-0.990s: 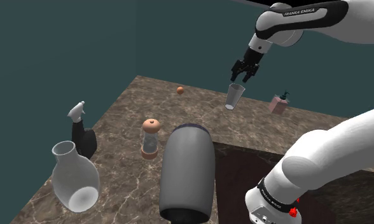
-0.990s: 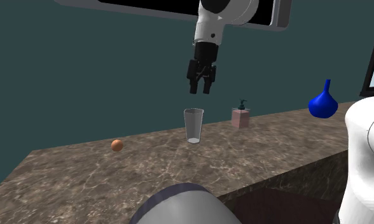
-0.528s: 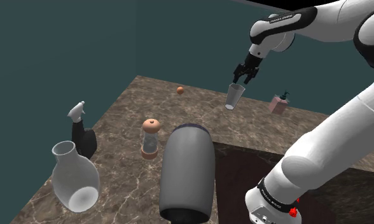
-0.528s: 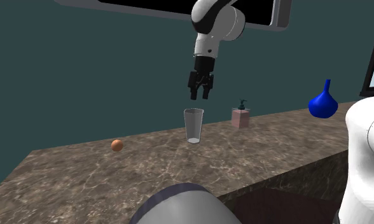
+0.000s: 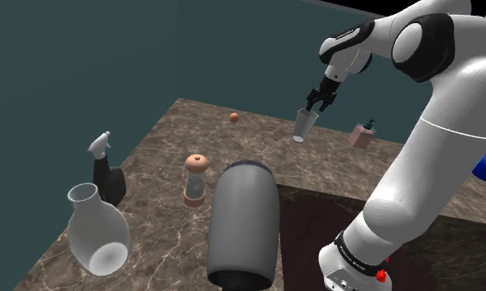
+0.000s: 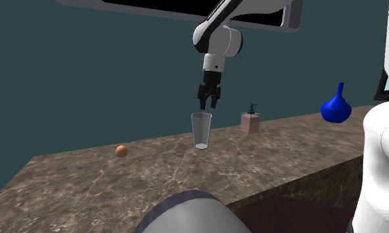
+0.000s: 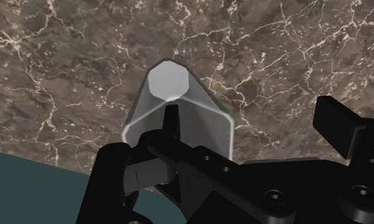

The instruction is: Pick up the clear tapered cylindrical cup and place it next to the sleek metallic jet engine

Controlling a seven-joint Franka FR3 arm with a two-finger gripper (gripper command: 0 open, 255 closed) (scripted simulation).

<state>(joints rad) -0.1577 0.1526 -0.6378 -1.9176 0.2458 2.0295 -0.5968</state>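
The clear tapered cup (image 5: 304, 126) stands upright on the marble counter (image 5: 167, 149), far from the stand. My black gripper (image 5: 318, 103) hangs just above the cup's rim (image 6: 201, 116), fingers pointing down and open. In the wrist view the cup (image 7: 179, 105) lies below the hand; one fingertip (image 7: 171, 118) reaches over its mouth and the other finger (image 7: 337, 121) stands well outside its wall. Nothing is held. The jet engine (image 5: 244, 223), a big grey cylinder with dark rims, lies on the counter's near part, and its top (image 6: 186, 212) shows in the second exterior view.
A white vase (image 5: 97, 231), a black spray bottle (image 5: 107, 169) and an orange-capped grinder (image 5: 195, 179) stand at the shoulder view's left. A small orange ball (image 5: 234, 117) and a pink soap dispenser (image 5: 363, 134) flank the cup. A blue vase (image 6: 336, 109) stands beyond the dispenser.
The gripper has come down from well above the cup to just over its rim, and the arm's upper links have swung. The cup has not moved.
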